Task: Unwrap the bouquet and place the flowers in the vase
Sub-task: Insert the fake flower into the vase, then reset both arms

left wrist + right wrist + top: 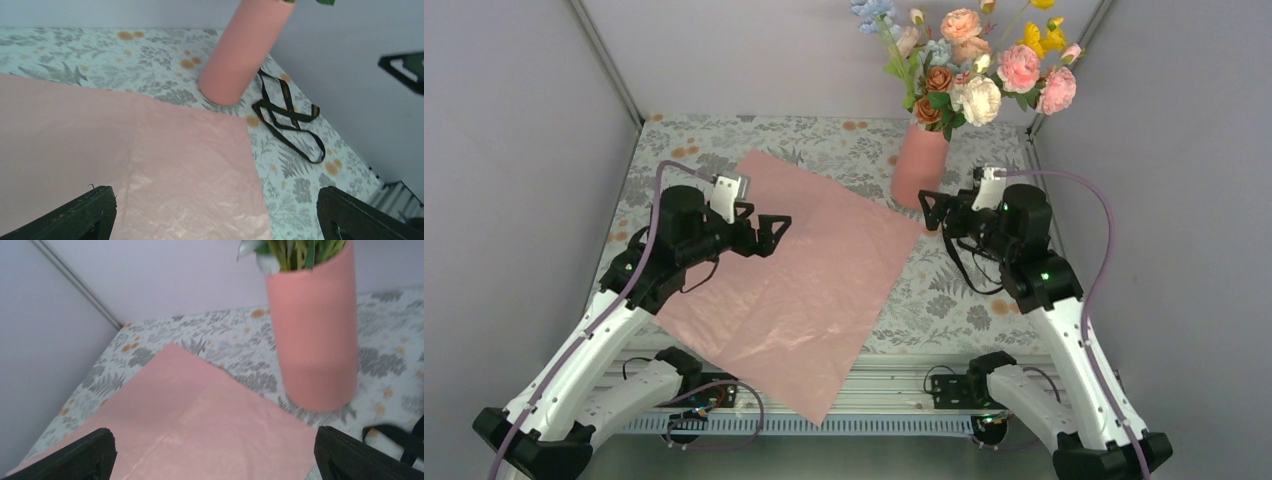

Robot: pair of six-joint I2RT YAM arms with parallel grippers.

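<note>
The flowers (969,65) stand upright in the salmon-pink vase (919,165) at the back of the table, their green stems (295,251) showing at its rim. The bouquet's pink wrapping sheet (794,290) lies spread flat on the tablecloth with nothing on it. My left gripper (776,232) hovers open over the sheet's left part, its jaws wide apart in the left wrist view (215,215). My right gripper (930,210) is open just right of the vase's base, nothing between its fingers (215,455). The vase (245,50) (312,335) shows in the upper part of both wrist views.
A black ribbon (969,270) lies looped on the floral tablecloth right of the sheet, below the right gripper; it also shows beside the vase (287,117). Grey walls close in the table on three sides. The sheet's near corner hangs over the front rail (824,405).
</note>
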